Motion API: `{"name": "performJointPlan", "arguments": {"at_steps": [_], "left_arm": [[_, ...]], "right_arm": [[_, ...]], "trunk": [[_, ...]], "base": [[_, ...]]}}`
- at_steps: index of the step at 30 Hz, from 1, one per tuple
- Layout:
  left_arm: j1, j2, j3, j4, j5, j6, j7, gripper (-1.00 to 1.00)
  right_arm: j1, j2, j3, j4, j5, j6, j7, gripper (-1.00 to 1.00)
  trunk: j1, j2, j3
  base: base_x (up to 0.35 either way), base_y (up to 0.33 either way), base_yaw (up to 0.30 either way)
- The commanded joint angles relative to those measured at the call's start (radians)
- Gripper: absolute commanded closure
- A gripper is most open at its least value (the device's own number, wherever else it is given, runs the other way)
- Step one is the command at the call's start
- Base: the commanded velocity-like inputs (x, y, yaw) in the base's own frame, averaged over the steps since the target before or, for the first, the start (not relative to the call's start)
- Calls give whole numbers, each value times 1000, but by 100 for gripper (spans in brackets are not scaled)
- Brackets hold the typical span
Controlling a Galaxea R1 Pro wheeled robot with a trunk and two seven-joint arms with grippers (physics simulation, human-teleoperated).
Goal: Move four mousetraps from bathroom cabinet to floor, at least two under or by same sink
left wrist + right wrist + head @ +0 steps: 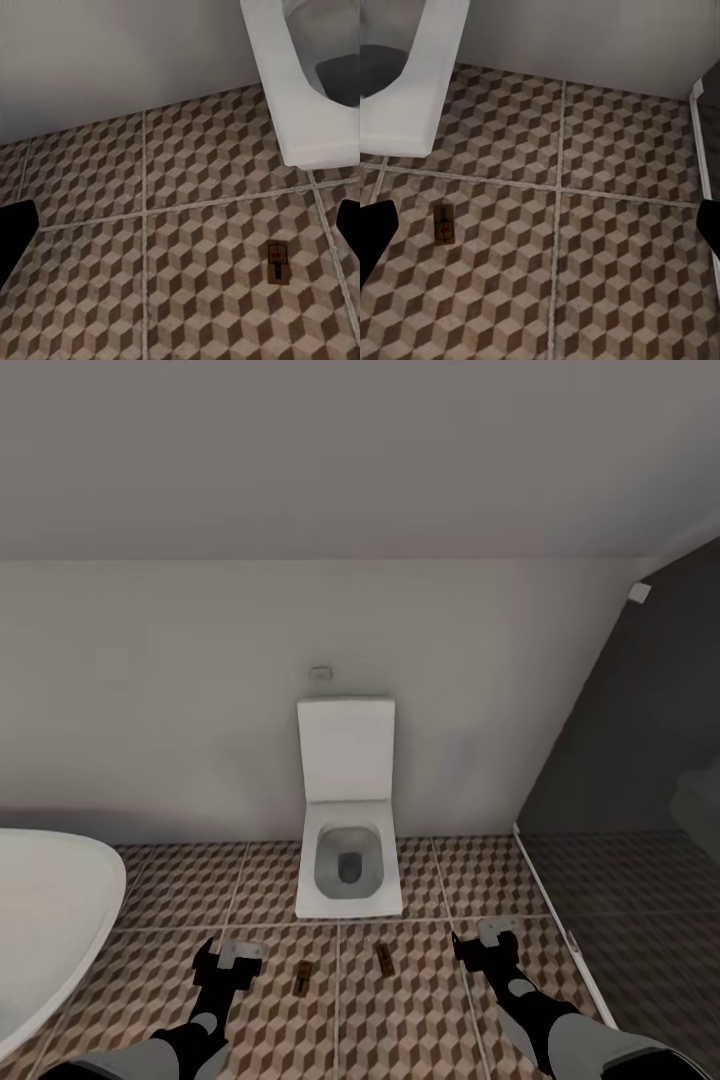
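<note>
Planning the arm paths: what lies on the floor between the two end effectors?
Head view: two mousetraps, one nearer the left end effector, the other toward the right end effector.

- We saw the toilet against the back wall, standing on the bathroom floor.
- Two mousetraps lay just before it: the left mousetrap and the right mousetrap, near each other.
- The left gripper and the right gripper flanked them.
- The bathtub sat far left.
</note>
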Motion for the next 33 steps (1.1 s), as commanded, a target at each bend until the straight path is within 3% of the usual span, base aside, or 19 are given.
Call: {"name": "performJointPlan", "arguments": {"at_steps": [1,33], "left_arm": [[-2,-1,-8,5,0,-5,7,-100],[-2,-1,-8,5,0,-5,7,-100]], "right_arm": [[-1,0,8,1,-6,-3,-3,-100],[0,0,9,1,-6,-3,-4,-100]], "trunk": [[1,-2,0],[1,-2,50]], "base": [[0,0,0],[0,0,0]]}}
